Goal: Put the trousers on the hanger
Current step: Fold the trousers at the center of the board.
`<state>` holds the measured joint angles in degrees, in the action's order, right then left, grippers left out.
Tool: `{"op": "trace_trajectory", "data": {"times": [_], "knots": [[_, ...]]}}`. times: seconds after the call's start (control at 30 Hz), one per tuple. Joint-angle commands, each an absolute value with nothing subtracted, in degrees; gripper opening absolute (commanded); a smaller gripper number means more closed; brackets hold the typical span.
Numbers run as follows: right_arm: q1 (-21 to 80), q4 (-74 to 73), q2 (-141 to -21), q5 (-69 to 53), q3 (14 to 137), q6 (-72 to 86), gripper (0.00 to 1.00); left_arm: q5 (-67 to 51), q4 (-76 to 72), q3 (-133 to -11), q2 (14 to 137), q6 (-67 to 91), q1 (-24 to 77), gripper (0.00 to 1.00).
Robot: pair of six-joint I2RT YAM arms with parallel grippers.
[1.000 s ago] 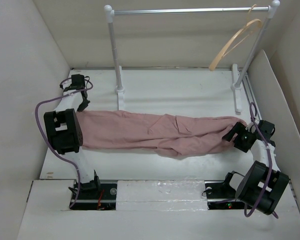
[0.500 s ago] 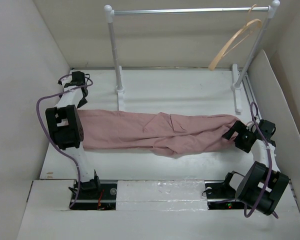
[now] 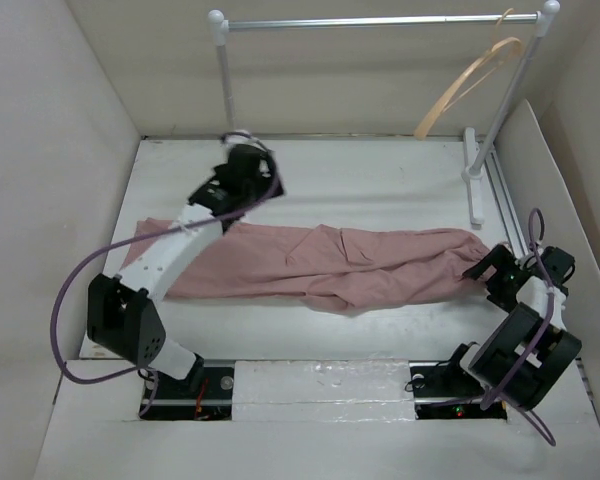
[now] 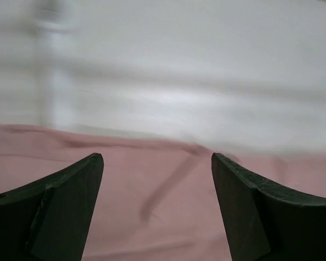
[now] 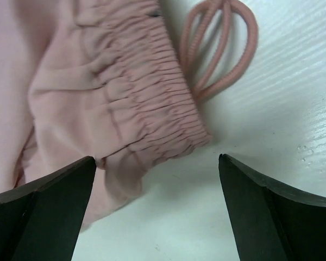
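The dusty-pink trousers (image 3: 330,265) lie flat and wrinkled across the table, legs to the left, waist to the right. In the right wrist view the gathered waistband (image 5: 152,109) and looped drawstring (image 5: 223,43) rest on the white tabletop just ahead of my open right gripper (image 5: 155,160), which holds nothing. From above, the right gripper (image 3: 485,272) sits at the waist end. My left gripper (image 3: 235,175) hovers open over the trousers' far edge; its view is blurred, with pink fabric (image 4: 152,206) under the open left gripper (image 4: 157,157). The tan wooden hanger (image 3: 470,80) hangs at the rail's right end.
The silver-and-white clothes rail (image 3: 380,20) spans the back, with posts at left (image 3: 225,100) and right (image 3: 510,100) and a white foot (image 3: 475,195) on the table. Beige walls (image 3: 50,180) close in the left, back and right sides.
The left gripper opened, let go of the leg ends and swung right and back toward the rail's left post. The right gripper opened wider and drew back from the waist. The trousers settled flat.
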<state>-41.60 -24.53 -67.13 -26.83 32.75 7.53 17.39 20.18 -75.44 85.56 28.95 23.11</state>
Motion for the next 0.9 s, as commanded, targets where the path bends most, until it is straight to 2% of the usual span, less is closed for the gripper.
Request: {"op": "trace_trajectory", "data": {"times": [0.0, 0.03, 0.07, 0.1, 0.13, 0.2, 0.23, 0.27, 0.3, 0.37, 0.43, 0.47, 0.6, 0.73, 0.87], "knots": [[-42.54, -20.66, -69.78, -29.35, 31.64, 6.77, 1.0, 8.1, 14.09, -72.33, 86.38, 33.03, 37.47, 0.76], [-42.54, -19.35, -70.22, -29.96, 30.86, 6.94, 1.0, 5.56, 12.41, -75.64, 90.31, 31.48, 42.66, 0.76], [-42.54, -19.34, -70.49, -29.97, 30.59, 7.29, 1.0, 4.58, 12.39, -75.67, 90.35, 31.47, 42.71, 0.76], [-42.54, -18.29, -70.66, -29.8, 30.32, 7.56, 1.0, 4.05, 13.78, -81.16, 95.4, 29.64, 45.06, 0.76], [-42.54, -17.76, -70.84, -29.71, 30.15, 8.34, 0.96, 3.26, 13.97, -83.82, 97.97, 28.05, 49.53, 0.76], [-42.54, -17.4, -71.72, -29.88, 29.62, 8.7, 0.82, 0.88, 15.54, -93.19, 105.68, 25.5, 53.16, 0.76], [-42.54, -18.1, -71.98, -29.53, 29.71, 8.18, 0.57, 0.79, 15.99, -96.12, 107.91, 24.36, 56.05, 0.76], [-42.54, -18.71, -71.55, -28.57, 29.79, 8.0, 0.49, 0.27, 16.26, -98.94, 110.28, 23.39, 57.29, 0.76], [-42.54, -19.59, -70.85, -28.13, 29.36, 7.82, 0.44, 0.52, 16.69, -104.97, 114.83, 22.86, 58.17, 0.77], [-42.54, -20.12, -68.92, -27.16, 28.66, 7.73, 0.43, 0.27, 17.14, -110.54, 119.68, 21.63, 59.5, 0.78], [-42.54, -20.83, -66.54, -26.81, 28.13, 7.91, 0.27, 0.35, 18.36, -119.24, 126.89, 20.48, 60.03, 0.8], [-42.54, -20.83, -65.92, -27.15, 28.13, 7.74, 0.27, -1.82, 19.24, -124.75, 131.35, 17.17, 60.55, 0.81], [-42.54, -21.97, -67.32, -27.42, 29.26, 6.6, 0.27, -2.38, 16.72, -132.52, 139.37, 14.94, 60.56, 0.86], [-42.54, -23.11, -68.55, -27.6, 30.5, 4.22, 0.23, -3.16, 12.49, -135.61, 144.22, 13.71, 60.56, 0.89], [-42.54, -24.08, -68.12, -28.21, 31.55, 3.61, 0.13, -1.77, 10.55, -136.06, 147.56, 13.01, 60.56, 0.87]]}}
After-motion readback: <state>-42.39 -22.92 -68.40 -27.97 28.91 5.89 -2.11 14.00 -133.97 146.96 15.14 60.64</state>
